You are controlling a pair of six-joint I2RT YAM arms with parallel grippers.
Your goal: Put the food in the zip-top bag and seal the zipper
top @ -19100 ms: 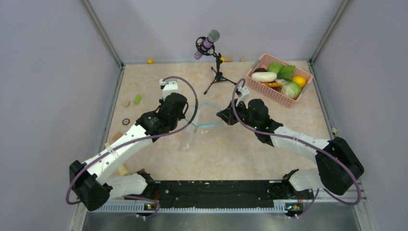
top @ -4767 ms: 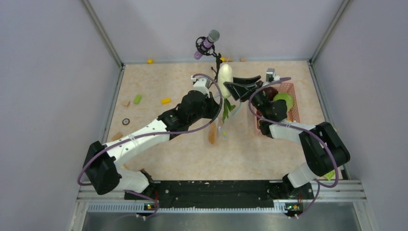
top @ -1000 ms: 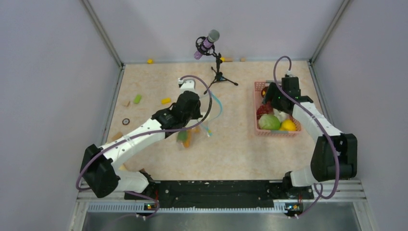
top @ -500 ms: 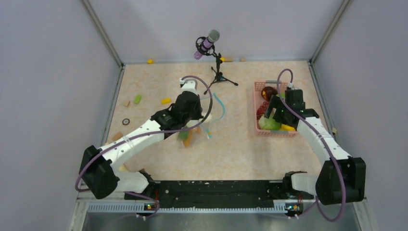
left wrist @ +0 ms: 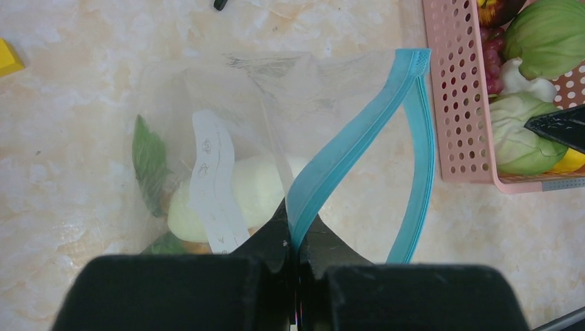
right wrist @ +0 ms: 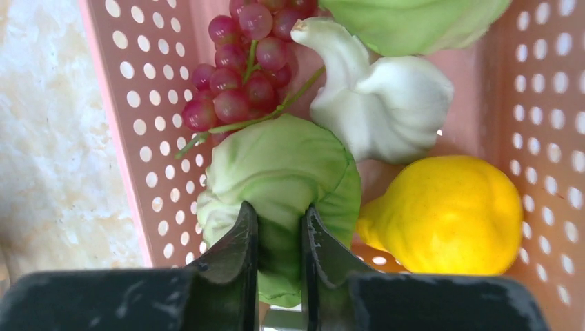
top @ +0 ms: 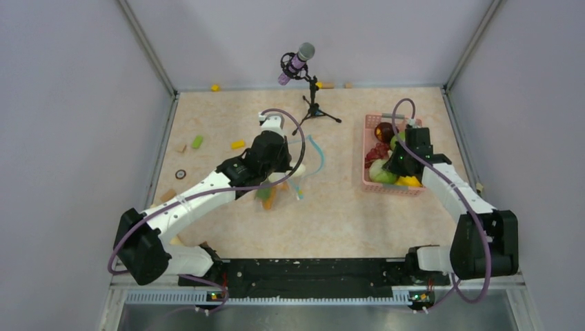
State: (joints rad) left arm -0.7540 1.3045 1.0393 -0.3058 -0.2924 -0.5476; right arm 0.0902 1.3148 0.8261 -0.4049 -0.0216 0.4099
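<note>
The zip-top bag (left wrist: 207, 103), white vegetable (left wrist: 255, 186) inside, spreads ahead of the left claw (left wrist: 293, 234), which pinches its blue zipper (left wrist: 359, 131) to hold the mouth open. In the pink basket (right wrist: 138, 103) the right claw (right wrist: 279, 241) nips the pale green cabbage (right wrist: 276, 165) directly under it, likely to lift it

Left end effector (top: 287, 160) — at zip-top bag (top: 276, 189), right end effector (top: 388, 168) — in pink basket (top: 365, 148)

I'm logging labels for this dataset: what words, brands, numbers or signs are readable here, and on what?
No text can be read in any view.
White paper strip inside the zip-top bag: a few small grey marks, too blurred to read.
Pink basket and microphone: no lettering visible.
</note>
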